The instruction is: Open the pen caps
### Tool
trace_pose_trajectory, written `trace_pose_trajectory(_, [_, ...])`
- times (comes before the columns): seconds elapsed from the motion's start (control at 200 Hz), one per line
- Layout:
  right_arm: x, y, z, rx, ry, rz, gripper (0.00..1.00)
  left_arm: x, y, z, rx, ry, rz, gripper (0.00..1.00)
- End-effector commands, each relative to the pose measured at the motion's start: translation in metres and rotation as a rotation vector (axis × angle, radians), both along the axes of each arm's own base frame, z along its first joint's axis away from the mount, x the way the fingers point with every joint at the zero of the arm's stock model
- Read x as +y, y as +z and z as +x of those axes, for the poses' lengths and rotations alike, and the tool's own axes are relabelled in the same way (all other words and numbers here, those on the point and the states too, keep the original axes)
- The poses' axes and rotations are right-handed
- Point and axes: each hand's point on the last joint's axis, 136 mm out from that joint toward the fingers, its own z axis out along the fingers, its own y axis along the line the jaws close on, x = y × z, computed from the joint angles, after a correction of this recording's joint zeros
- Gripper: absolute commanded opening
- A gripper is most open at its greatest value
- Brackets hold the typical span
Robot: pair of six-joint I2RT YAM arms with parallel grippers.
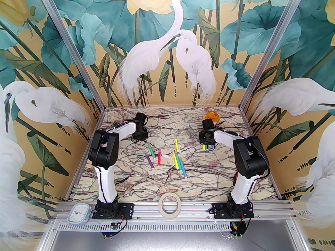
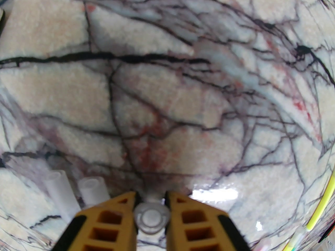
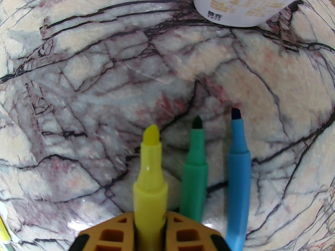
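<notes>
- Your left end effector [image 2: 151, 200] is pinching a clear cap [image 2: 151, 217], seen end-on, low over the far left of the bench [image 1: 117, 171]. The cap is round and slick, so I judge that a loosening grip could let it drop and roll.
- Two loose caps [image 2: 76, 189] lie on the bench just beside the left finger. A sideways move here could knock them away.
- Your right end effector [image 3: 150, 216] is pressed onto a yellow pen [image 3: 150, 166] whose tip is bare. If you lower it carelessly, the wet tip may mark the bench.
- An uncapped green pen [image 3: 195, 166] and a blue pen [image 3: 236, 171] sit just beside the yellow one. Setting it down could nudge them.
- A white container [image 3: 235, 1] stands beyond the tips. Reaching forward risks bumping it.
- The pens in the middle [image 1: 167, 157] lie scattered between the arms. The overhead view is too small to tell which of them carry caps.
- The fingers cover the yellow pen's rear, so you cannot see how deep the grip is.
- From above, the left arm's wrist hides its own fingertips.
- I cannot tell whether the green and blue pens lie flat on the bench.
</notes>
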Motion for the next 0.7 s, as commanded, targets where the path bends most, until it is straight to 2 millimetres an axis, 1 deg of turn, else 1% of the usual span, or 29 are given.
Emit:
trace_pose_trajectory(0.0, [0.001,-0.001,0.0,0.021,0.003,0.013,0.12,0.005,-0.003,-0.002,0.017,-0.003,0.016,0.24])
trace_pose_trajectory(0.095, [0.002,-0.002,0.0,0.026,0.006,0.014,0.15,0.004,-0.004,-0.003,0.019,-0.003,0.013,0.25])
trace_pose_trajectory(0.245, [0.002,-0.002,0.0,0.031,0.009,0.012,0.19,0.002,-0.005,-0.005,0.026,-0.006,0.002,0.3])
trace_pose_trajectory(0.32, [0.003,-0.001,0.0,0.03,0.008,0.011,0.2,0.001,-0.003,-0.005,0.024,-0.009,-0.005,0.32])
trace_pose_trajectory(0.425, [0.002,0.001,0.0,0.026,0.009,0.011,0.22,0.0,0.0,-0.005,0.02,-0.013,-0.012,0.33])
trace_pose_trajectory(0.57, [0.003,0.007,0.0,0.019,0.016,0.009,0.25,-0.005,0.012,-0.005,0.001,-0.024,-0.04,0.35])
trace_pose_trajectory(0.695, [0.001,0.013,0.0,0.011,0.02,0.001,0.28,-0.012,0.027,-0.004,-0.027,-0.036,-0.086,0.38])
